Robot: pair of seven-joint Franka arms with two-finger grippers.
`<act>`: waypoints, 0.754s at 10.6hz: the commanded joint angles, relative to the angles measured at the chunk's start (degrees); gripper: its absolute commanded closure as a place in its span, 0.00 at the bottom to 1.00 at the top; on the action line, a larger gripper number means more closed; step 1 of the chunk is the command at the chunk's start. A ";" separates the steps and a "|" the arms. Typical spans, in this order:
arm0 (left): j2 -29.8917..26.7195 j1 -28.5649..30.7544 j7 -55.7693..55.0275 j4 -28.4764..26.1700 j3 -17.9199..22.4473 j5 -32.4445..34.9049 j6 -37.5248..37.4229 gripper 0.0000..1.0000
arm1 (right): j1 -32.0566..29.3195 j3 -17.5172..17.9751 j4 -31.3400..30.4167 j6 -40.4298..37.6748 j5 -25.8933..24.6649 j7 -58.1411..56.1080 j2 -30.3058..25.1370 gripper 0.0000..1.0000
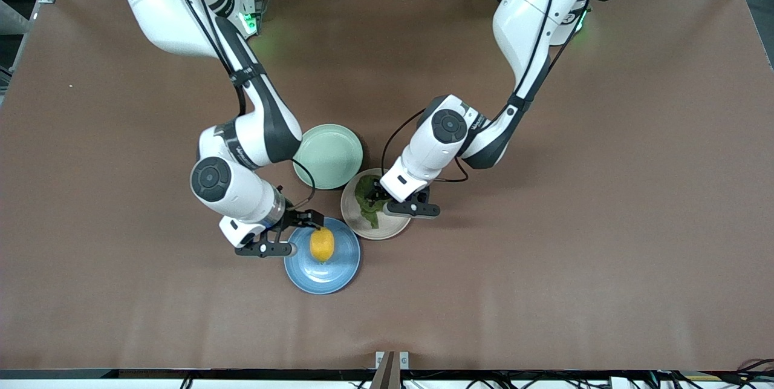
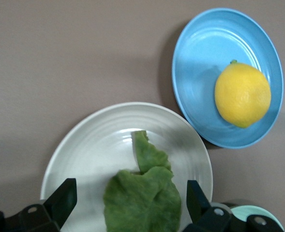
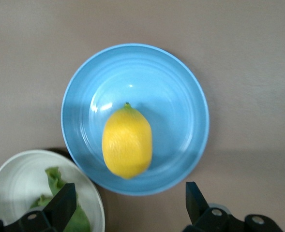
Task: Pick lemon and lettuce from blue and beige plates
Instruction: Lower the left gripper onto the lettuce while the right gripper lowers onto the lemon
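A yellow lemon [image 1: 321, 244] lies on the blue plate [image 1: 338, 271]. A green lettuce leaf [image 1: 366, 198] lies on the beige plate [image 1: 393, 228] beside it. My right gripper [image 1: 309, 219] is open and empty, over the blue plate's rim next to the lemon. In the right wrist view the lemon [image 3: 127, 142] lies just ahead of the open gripper [image 3: 130, 205]. My left gripper [image 1: 380, 195] is open, low over the lettuce. In the left wrist view the gripper [image 2: 130, 200] has the lettuce [image 2: 142, 195] between its spread fingers, without gripping it.
A pale green plate [image 1: 329, 156] sits empty, farther from the front camera, touching the beige plate. The three plates cluster mid-table on the brown cloth [image 1: 574, 225]. The blue plate [image 2: 200, 72] and lemon [image 2: 242, 94] also show in the left wrist view.
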 commanded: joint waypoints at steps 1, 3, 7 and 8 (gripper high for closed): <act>1.84 -1.84 -1.17 1.20 0.78 -0.66 1.32 0.00 | 1.00 -0.55 2.33 3.67 2.39 1.01 3.49 0.00; 2.89 -2.64 -1.26 1.20 1.13 -0.84 4.65 0.00 | 1.00 -0.55 2.33 3.94 2.31 1.01 4.45 0.00; 4.48 -3.61 -2.49 1.28 1.13 -0.84 8.35 0.00 | 1.53 -0.46 2.33 9.21 2.39 1.27 7.09 0.00; 4.92 -3.87 -2.49 1.28 1.13 -0.84 9.31 0.00 | 1.97 -0.46 2.33 9.83 2.39 1.44 7.62 0.00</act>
